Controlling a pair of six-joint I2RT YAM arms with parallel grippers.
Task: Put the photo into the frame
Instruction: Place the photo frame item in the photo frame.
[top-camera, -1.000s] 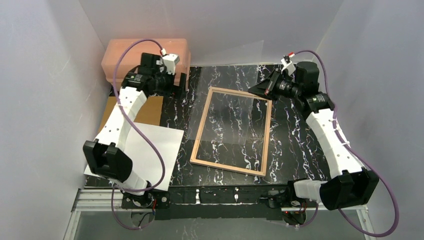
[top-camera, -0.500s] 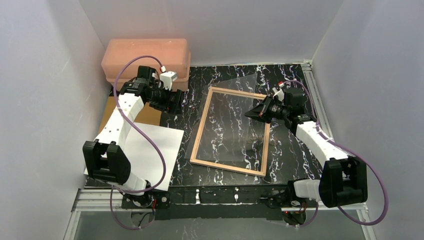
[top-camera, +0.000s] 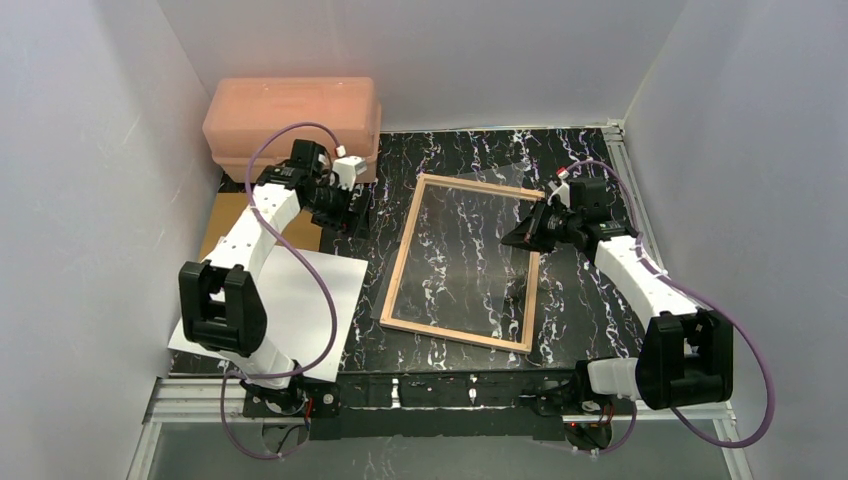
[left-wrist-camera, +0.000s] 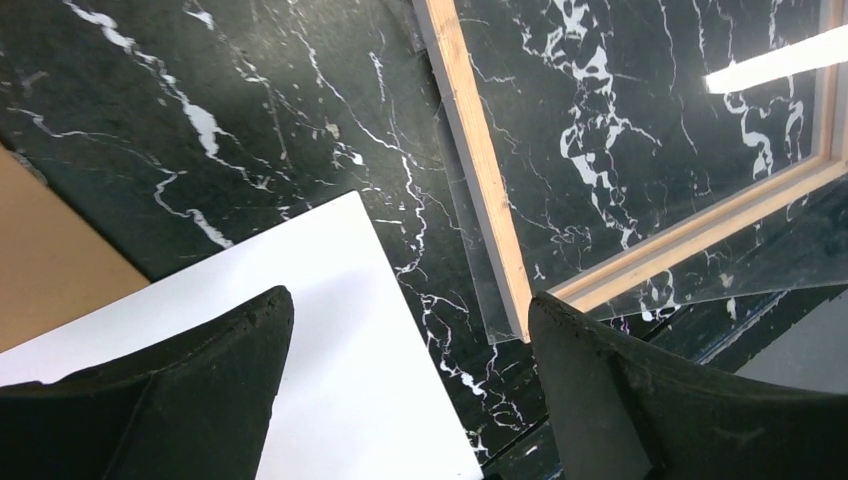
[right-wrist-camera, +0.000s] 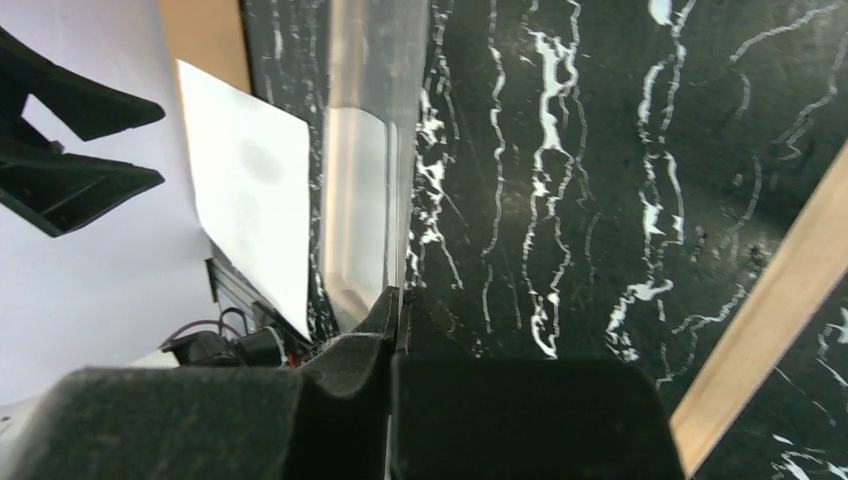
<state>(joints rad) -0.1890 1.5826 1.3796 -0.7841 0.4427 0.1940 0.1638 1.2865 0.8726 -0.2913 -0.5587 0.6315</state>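
Left arm (top-camera: 255, 225): white shell links between bulky black joint blocks.
Right arm (top-camera: 635, 275): the same white links and black joints.
Cables (top-camera: 300, 135): purple, one long loop on each arm, ending in a small white and red plug at the wrist.
Bases (top-camera: 285, 395): black, at 7 and 5 o'clock in the overhead view; a small red light by the 5 o'clock one.
Left gripper (left-wrist-camera: 410, 390): two matte black wedge-shaped fingers with a grainy surface.
Right gripper (right-wrist-camera: 400, 320): black, grainy, flat-faced fingers.
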